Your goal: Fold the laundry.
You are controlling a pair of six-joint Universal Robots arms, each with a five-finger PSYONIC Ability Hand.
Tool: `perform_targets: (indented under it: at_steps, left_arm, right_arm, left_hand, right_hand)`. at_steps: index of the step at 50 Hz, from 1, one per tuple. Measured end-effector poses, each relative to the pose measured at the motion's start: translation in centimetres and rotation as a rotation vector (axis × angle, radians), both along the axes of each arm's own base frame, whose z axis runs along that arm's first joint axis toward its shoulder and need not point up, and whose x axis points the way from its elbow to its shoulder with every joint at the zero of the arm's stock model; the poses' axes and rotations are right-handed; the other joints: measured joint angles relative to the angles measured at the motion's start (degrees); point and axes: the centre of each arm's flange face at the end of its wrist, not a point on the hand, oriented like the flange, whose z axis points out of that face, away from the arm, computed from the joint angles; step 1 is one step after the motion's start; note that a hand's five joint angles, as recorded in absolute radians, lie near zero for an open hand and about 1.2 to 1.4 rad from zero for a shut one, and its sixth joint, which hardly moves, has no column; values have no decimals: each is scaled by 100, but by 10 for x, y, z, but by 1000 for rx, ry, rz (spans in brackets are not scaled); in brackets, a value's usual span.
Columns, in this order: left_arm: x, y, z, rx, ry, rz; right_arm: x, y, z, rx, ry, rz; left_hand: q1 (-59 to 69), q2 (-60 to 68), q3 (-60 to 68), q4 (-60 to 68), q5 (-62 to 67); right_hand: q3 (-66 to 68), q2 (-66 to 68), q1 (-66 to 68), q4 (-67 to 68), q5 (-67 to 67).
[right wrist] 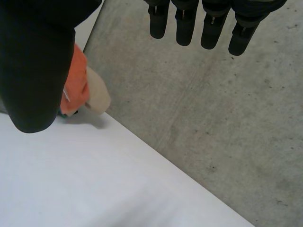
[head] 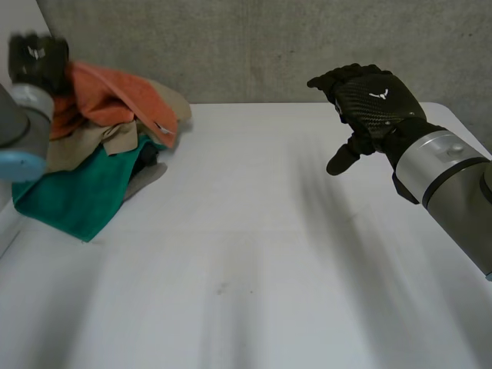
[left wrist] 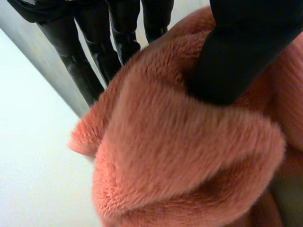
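Right now the left hand (head: 34,58) moves fast through the air above the pile (head: 92,154) at the far corner of the table (head: 254,254). Its thumb (left wrist: 236,56) pushes into the orange towel (left wrist: 180,156), and a fat bump of towel is squeezed between the thumb and the fingers (left wrist: 90,61), so it looks like a pinch. Under the palm lie a tan cloth (head: 115,138) and a green cloth (head: 73,192). The towel looks fluffy, soft, light and floppy, so it will sag. A corner or edge is the best place to hold, not the bump. It is all crumpled and spreads from the fingers toward the right hand (head: 373,96). I cannot tell its long side. That hand hangs in the air, well apart, fingers (right wrist: 184,23) loose and holding nothing.
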Motion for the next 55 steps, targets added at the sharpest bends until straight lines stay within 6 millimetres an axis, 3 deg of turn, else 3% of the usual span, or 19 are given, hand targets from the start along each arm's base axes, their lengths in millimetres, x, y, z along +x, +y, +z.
perform_targets:
  at_steps: [6,7,10,11,12,15,18,21,22,24,27,29,30,31,33,37,47,51,55]
  left_arm:
    - [-37,54,91,-159,122,-135]
    - [-40,58,97,-169,130,-148]
    - [-65,100,138,-232,188,-264]
    - [-65,100,138,-232,188,-264]
    - [-79,123,152,-247,210,-332]
    - [-102,159,163,-240,235,-440]
    - [-125,189,152,-177,246,-535]
    - [-149,216,121,-62,240,-618]
    - [-162,230,96,22,226,-662]
    - [-175,246,66,118,203,-704]
    - [-193,274,9,284,141,-763]
    - [-199,288,-28,379,80,-782]
    - [-200,293,-39,405,57,-784]
    - [-200,297,-51,433,28,-783]
    - [-197,301,-68,470,-27,-766]
    - [-185,297,-71,482,-81,-696]
    - [-118,280,-16,422,67,-480]
    - [-93,281,-18,458,146,-448]
    - [-77,282,-34,522,181,-438]
  right_arm:
    - [-2,-2,2,-15,1,-11]
    - [-2,-2,3,-17,0,-13]
    - [-4,-3,6,-27,-3,-21]
    - [-4,-3,6,-27,-3,-21]
    - [-6,-4,8,-32,-6,-27]
    - [-9,-6,12,-42,-12,-40]
    - [-13,-9,16,-53,-18,-56]
    - [-18,-13,20,-64,-22,-78]
    - [-21,-16,22,-70,-24,-93]
    - [-25,-20,23,-73,-25,-111]
    - [-31,-28,23,-75,-23,-141]
    - [-34,-33,21,-70,-20,-157]
    - [-35,-35,20,-66,-18,-162]
    - [-36,-37,19,-61,-14,-166]
    - [-37,-41,15,-48,-4,-174]
    - [-37,-44,8,-16,27,-175]
    - [-22,-17,-19,183,174,-93]
    - [-9,6,-43,299,244,-22]
    - [5,20,-69,338,295,40]
  left_hand:
    - [109,436,522,571,278]
    - [108,436,522,571,278]
    - [111,436,522,571,278]
    - [111,436,522,571,278]
    - [109,436,522,571,278]
    - [108,436,522,572,278]
    - [109,436,523,574,278]
    - [104,436,523,593,279]
    - [109,436,523,593,278]
    - [108,374,477,477,278]
    - [-476,-824,-693,-797,-407]
    - [-3523,-3623,-3455,-3490,-3069]
    - [-3523,-3623,-3455,-3490,-3069]
    - [-4617,-4724,-4512,-4679,-4254]
    - [-4777,-5096,-4949,-5107,-4676]
    - [-4776,-5108,-4957,-5114,-4676]
    - [-4777,-5108,-4957,-5115,-4676]
    - [-4777,-5108,-4957,-5114,-4676]
    - [-4777,-5108,-4957,-5114,-4676]
  right_hand:
    - [0,0,0,0,0]
    - [0,0,0,0,0]
    - [0,0,0,0,0]
    - [0,0,0,0,0]
    - [0,0,0,0,0]
    - [0,0,0,0,0]
    - [0,0,0,0,0]
    - [0,0,0,0,0]
    - [0,0,0,0,0]
    - [0,0,0,0,0]
    - [0,0,0,0,0]
    - [0,0,0,0,0]
    - [0,0,0,0,0]
    - [0,0,0,0,0]
    - [0,0,0,0,0]
    - [0,0,0,0,0]
    - [0,0,0,0,0]
    - [0,0,0,0,0]
    - [0,0,0,0,0]
